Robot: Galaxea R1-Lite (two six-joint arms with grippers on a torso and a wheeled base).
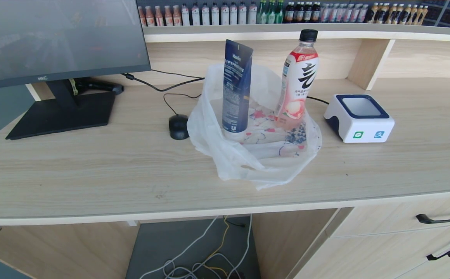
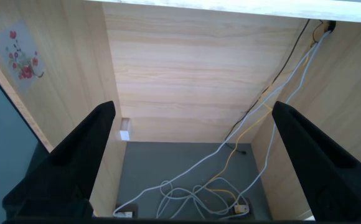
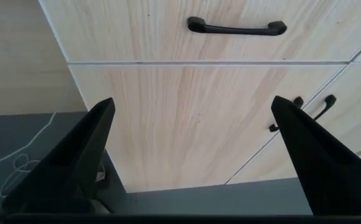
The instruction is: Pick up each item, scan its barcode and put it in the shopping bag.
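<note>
The shopping bag, thin crinkled translucent white plastic, sits open in the middle of the desk. Two things stand upright in it: a flat dark blue tube, cap down, and a clear pink drink bottle with a black cap. Just beside the bag, toward the desk's right edge, is a boxy white scanner with a dark blue rim. A rounded black mouse lies against the bag's other side, and a black monitor stands at the far left corner. The desk is pale wood grain.

The left gripper is spread wide below the desk, facing loose cables. The right gripper is also spread wide and holds nothing, facing a drawer front with a black handle.
</note>
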